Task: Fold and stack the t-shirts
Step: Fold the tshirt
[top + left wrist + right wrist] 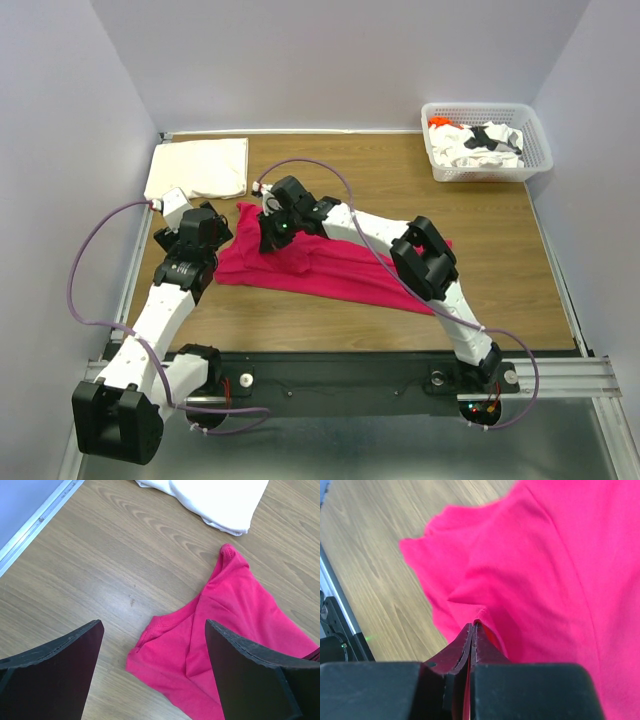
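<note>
A bright magenta-red t-shirt point(345, 272) lies spread and partly bunched across the middle of the wooden table. My right gripper point(272, 238) is shut on a pinch of its fabric near the left end; in the right wrist view the fingertips point(474, 624) meet on a raised fold of the magenta shirt point(545, 570). My left gripper point(154, 625) hangs open over the magenta shirt's point(240, 605) lower left corner, with nothing between its fingers. A folded cream-white t-shirt point(200, 168) lies flat at the back left, and the cream-white shirt's point(220, 500) edge shows in the left wrist view.
A white lattice basket point(541, 150) stands at the back right, holding crumpled white t-shirts with black print point(482, 146) and a bit of orange. A metal rail point(35, 522) edges the table's left side. Grey walls close in the left, back and right.
</note>
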Motion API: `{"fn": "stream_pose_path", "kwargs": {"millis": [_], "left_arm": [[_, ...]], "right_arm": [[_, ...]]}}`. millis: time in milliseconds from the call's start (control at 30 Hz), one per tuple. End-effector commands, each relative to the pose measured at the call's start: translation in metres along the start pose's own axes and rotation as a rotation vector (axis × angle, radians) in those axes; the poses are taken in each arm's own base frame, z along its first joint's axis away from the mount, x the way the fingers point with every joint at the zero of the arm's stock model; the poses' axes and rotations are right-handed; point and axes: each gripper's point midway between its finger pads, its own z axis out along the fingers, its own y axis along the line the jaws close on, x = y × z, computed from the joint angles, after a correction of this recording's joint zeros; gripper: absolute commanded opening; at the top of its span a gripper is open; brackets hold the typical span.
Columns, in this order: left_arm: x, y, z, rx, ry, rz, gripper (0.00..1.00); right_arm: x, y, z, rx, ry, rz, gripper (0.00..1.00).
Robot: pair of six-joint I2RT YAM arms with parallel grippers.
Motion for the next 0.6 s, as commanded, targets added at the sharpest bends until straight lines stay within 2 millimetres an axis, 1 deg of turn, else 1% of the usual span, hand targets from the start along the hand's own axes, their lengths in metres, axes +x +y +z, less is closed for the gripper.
{"fn": "stream_pose_path", "kwargs": {"millis": [0, 100, 233, 333, 367, 400, 433, 467, 500, 533, 567], "left_arm": [[-0.005, 0.002, 0.003, -0.007, -0.032, -0.007, 0.94], [-0.005, 0.001, 0.003, -0.003, -0.030, -0.005, 0.94], [-0.002, 0.000, 0.004, -0.002, -0.022, -0.001, 0.93], [-0.001, 0.000, 0.005, -0.002, -0.018, 0.003, 0.93], [-0.001, 0.000, 0.005, -0.002, -0.017, 0.004, 0.93], [-0.001, 0.000, 0.005, 0.000, -0.016, 0.006, 0.93], [0.000, 0.000, 0.005, 0.000, -0.014, 0.005, 0.93], [0.000, 0.000, 0.006, 0.000, -0.013, 0.005, 0.93], [0.000, -0.001, 0.006, 0.002, -0.010, 0.007, 0.93], [0.001, -0.001, 0.006, 0.002, -0.008, 0.007, 0.93], [0.002, -0.001, 0.006, 0.002, -0.007, 0.011, 0.93]], "right_arm": [[-0.023, 0.018, 0.005, -0.071, -0.052, -0.130, 0.01], [-0.029, 0.020, 0.010, -0.094, -0.058, -0.172, 0.02], [-0.029, 0.019, 0.019, -0.102, -0.055, -0.207, 0.06], [-0.026, 0.010, 0.026, -0.071, -0.049, -0.216, 0.11], [-0.027, 0.003, 0.027, -0.038, -0.055, -0.217, 0.14], [-0.027, -0.002, 0.028, -0.011, -0.056, -0.217, 0.15], [-0.029, -0.006, 0.028, 0.012, -0.063, -0.217, 0.15], [-0.032, -0.013, 0.025, 0.055, -0.073, -0.221, 0.20], [-0.035, -0.016, 0.023, 0.078, -0.083, -0.225, 0.22], [-0.039, -0.018, 0.020, 0.101, -0.095, -0.228, 0.25], [-0.046, -0.016, 0.013, 0.121, -0.112, -0.234, 0.27]]}}
